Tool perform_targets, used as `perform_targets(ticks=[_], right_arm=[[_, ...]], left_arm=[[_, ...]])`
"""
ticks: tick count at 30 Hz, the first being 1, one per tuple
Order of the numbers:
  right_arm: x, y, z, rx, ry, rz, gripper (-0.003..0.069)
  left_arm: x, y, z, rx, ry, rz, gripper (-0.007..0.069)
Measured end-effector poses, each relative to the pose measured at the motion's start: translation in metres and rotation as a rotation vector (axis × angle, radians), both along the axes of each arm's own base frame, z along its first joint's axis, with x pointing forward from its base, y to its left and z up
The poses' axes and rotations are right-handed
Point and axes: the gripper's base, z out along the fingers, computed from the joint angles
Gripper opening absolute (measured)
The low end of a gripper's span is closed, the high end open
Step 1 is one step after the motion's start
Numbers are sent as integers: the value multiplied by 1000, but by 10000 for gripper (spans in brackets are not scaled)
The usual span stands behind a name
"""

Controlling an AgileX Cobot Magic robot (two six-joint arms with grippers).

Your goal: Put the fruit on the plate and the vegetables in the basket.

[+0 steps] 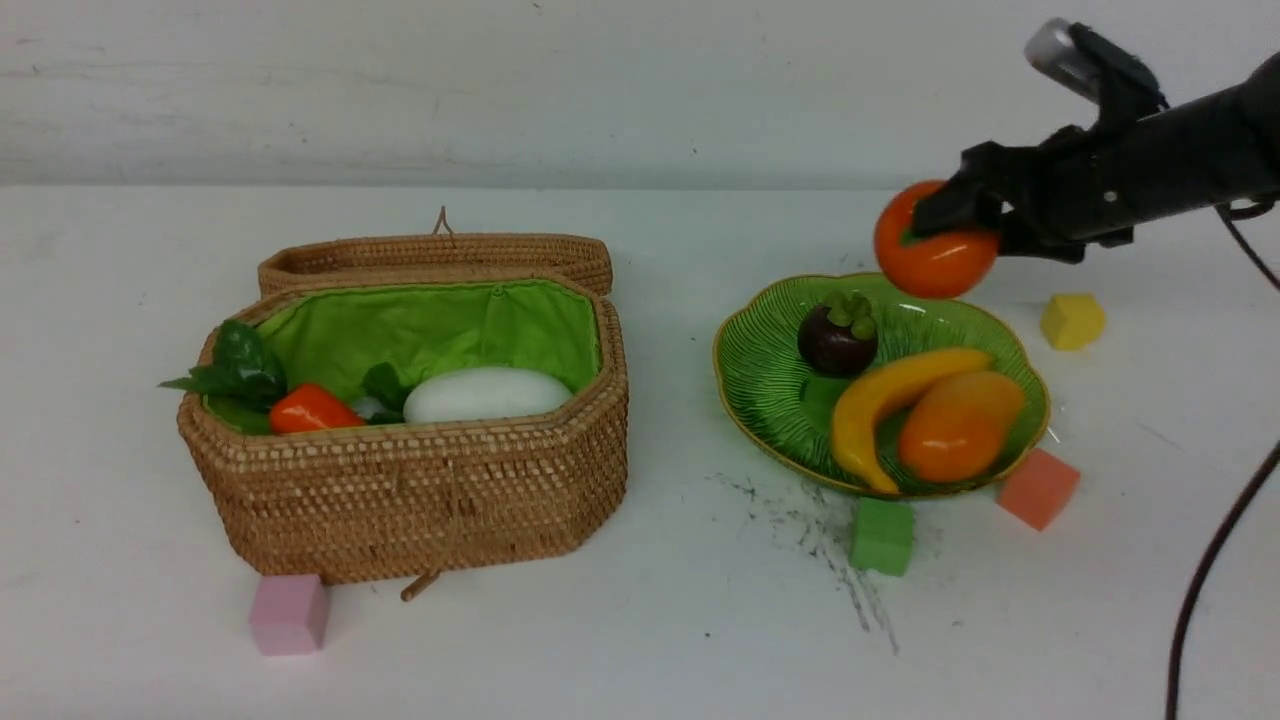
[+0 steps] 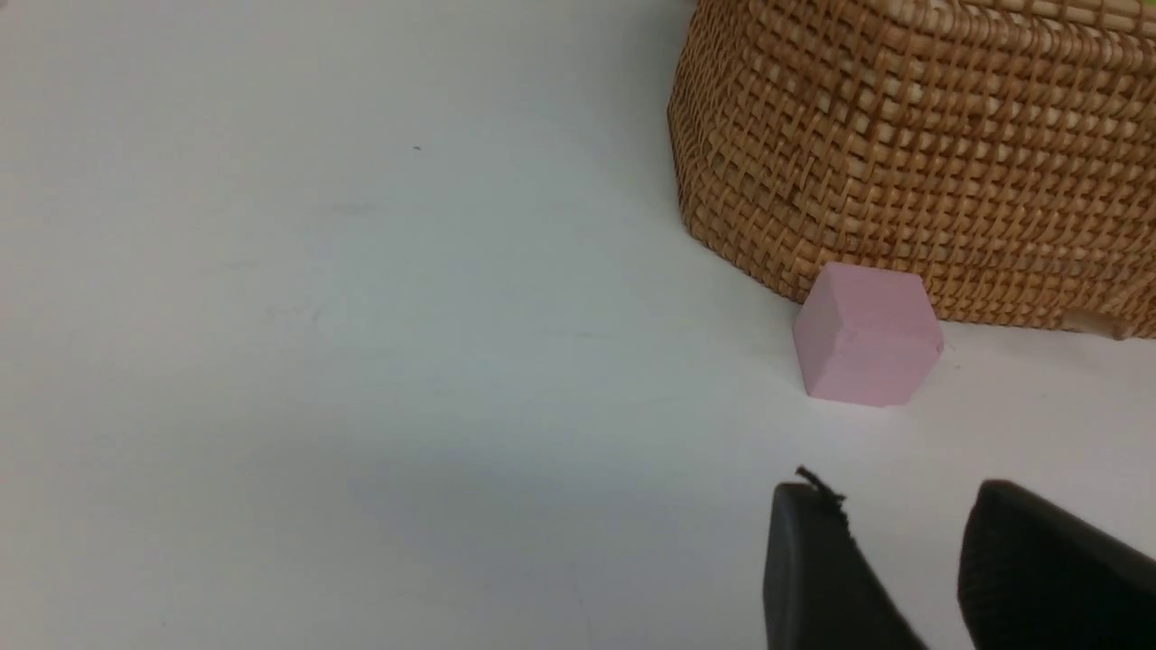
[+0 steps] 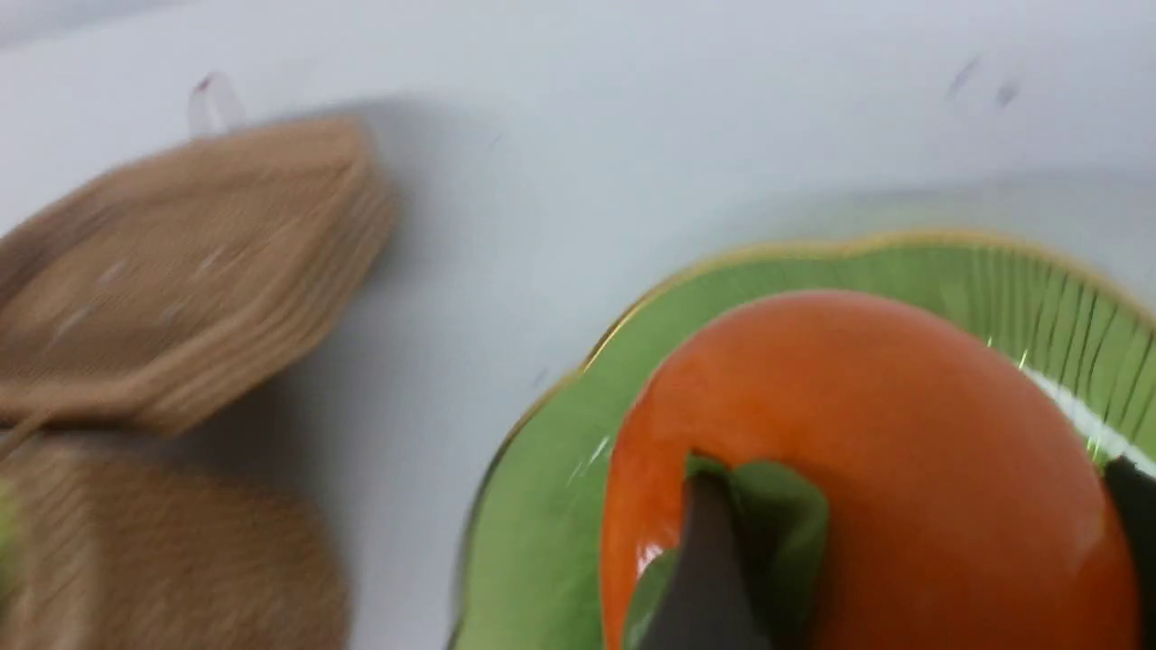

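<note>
Right gripper clamped on the persimmon, one finger across the green leaf top, the other at the far flank; fruit held in the air over the back rim of the plate, leaf top turned sideways toward the arm. On the plate: mangosteen at the back, cap up; banana curved, long axis running from back right to front, tip toward the camera; mango just beside it on the right, long axis slanting the same way. In the open basket: radish lying lengthwise, left to right; carrot at the left end, leaves spilling over the rim. Left gripper low over the table near the pink cube, fingers apart, nothing between them.
</note>
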Motion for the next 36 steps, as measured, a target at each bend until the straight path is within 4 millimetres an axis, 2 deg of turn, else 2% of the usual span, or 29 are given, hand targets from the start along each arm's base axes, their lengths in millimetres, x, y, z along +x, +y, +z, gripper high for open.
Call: perform_targets(ticks=[2,6,10,13,15,17,20,24,26,27,29,31,34,36], right_arm=[[9,3,-19,-12,3,-37,511],[17,1,-42,-28,13,-80,511],[18,1,-44,-32,15,-75,518],[17,1,-44,-33,18,-65,579],[17,2,-43,-33,19,-57,650],[15,2,-39,-33,12,-55,673],[11,1,-20,-30,-23,-54,671],[-3,-5,12,-25,-42,-8,619],[-24,-14,43,-45,-35,65,555],[-29,-15,48,-55,-25,87,535],[-60,-27,86,-83,-9,118,447],[-87,-35,113,-116,15,114,360],[-146,-43,158,-215,5,30,197],[-187,-43,177,-273,-35,-25,110]], left_arm=[[0,0,0,0,0,0,239],[0,0,0,0,0,0,239],[0,0,0,0,0,0,239],[0,0,0,0,0,0,239],[0,0,0,0,0,0,239],[0,0,0,0,0,0,239],[0,0,0,0,0,0,239],[0,0,0,0,0,0,239],[0,0,0,0,0,0,239],[0,0,0,0,0,0,239],[0,0,0,0,0,0,239],[0,0,0,0,0,0,239],[0,0,0,0,0,0,239],[0,0,0,0,0,0,239]])
